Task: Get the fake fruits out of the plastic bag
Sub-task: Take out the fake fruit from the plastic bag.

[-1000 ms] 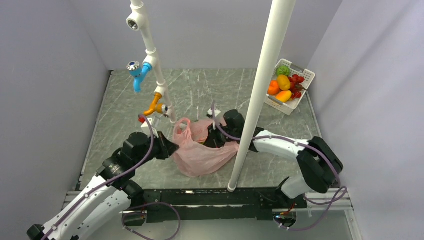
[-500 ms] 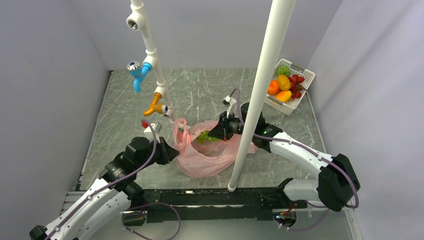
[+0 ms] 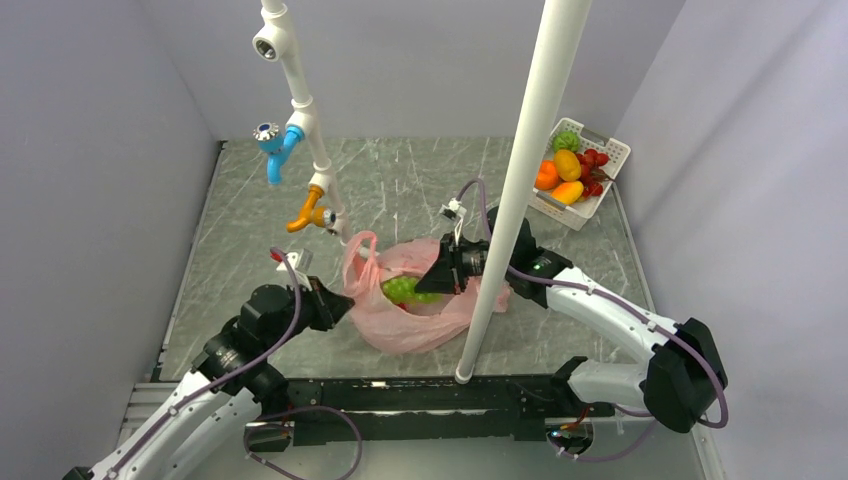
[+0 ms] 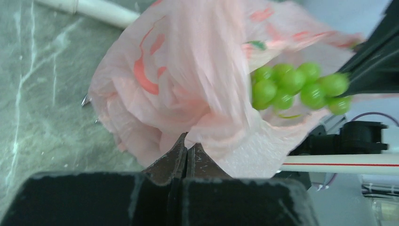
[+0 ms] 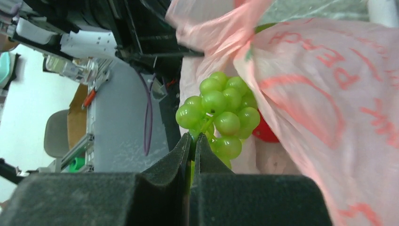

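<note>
Right wrist: right claw (image 5: 190, 140) clamped on green grapes (image 5: 221, 115)

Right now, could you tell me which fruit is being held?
The green grapes, pinched in the right arm's jaws at the bag's mouth; the fruits in the white basket lie free.

You've got on the worktop: 1 pink plastic bag (image 3: 412, 318), 1 bunch of green grapes (image 3: 404, 290), 1 white basket (image 3: 613, 150). Basket count: 3 orange-yellow fruits (image 3: 567, 165), 1 red bunch (image 3: 595, 172), 1 round green fruit (image 3: 566, 140). 2 taps: blue tap (image 3: 273, 142), orange tap (image 3: 306, 215). 2 grippers: left gripper (image 4: 187, 150), right gripper (image 5: 194, 141).
</note>
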You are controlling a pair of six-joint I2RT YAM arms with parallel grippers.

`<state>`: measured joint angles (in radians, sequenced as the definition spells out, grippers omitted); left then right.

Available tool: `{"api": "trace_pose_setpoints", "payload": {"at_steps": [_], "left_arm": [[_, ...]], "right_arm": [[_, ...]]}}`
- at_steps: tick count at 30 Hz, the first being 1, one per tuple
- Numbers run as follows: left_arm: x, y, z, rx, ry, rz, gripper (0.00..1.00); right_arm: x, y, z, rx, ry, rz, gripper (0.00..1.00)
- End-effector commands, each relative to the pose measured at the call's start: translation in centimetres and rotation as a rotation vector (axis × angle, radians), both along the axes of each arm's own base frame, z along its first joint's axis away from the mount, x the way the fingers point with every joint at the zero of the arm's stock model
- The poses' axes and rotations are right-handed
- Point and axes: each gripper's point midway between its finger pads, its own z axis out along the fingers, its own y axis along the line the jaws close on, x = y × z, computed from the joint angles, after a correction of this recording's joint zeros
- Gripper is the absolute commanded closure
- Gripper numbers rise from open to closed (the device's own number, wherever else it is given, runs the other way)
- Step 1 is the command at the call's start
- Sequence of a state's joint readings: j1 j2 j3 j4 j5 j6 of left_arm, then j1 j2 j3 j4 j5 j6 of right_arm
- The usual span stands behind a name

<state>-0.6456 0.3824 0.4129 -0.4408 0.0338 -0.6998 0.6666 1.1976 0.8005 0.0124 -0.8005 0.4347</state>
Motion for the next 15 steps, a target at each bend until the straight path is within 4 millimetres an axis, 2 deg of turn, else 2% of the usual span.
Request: {"api": "trace_pose_setpoints", "payload": {"at_steps": [1, 3, 6, 11, 15], "left_arm": [[0.8, -1.1, 4.6, -0.128, -0.175, -0.024, 1.0], [1.1, -0.6, 4.9, -0.138, -0.173, 0.013, 1.0], [1.6, 0.5, 3.8, -0.081, -0.108, 0.089, 1.0], [1.5, 0.5, 1.7, 0.016, -0.028, 0.067, 1.0], [1.4, 0.4, 0.4, 0.025, 0.017, 0.07, 1.0]], "right_arm": [[-1.8, -0.5, 0.9, 0.009, -0.01, 0.079, 1.0], [-2.2, -0.4, 1.6, 0.037, -0.005, 0.099, 1.0], [-2.2, 0.0, 3.8, 0.091, -0.019, 0.103, 1.0], [0.3, -0.7, 7.0, 0.082, -0.113, -0.06, 1.0], [1.9, -2.0, 10.5, 0.126, -0.177, -0.171, 1.0]]}}
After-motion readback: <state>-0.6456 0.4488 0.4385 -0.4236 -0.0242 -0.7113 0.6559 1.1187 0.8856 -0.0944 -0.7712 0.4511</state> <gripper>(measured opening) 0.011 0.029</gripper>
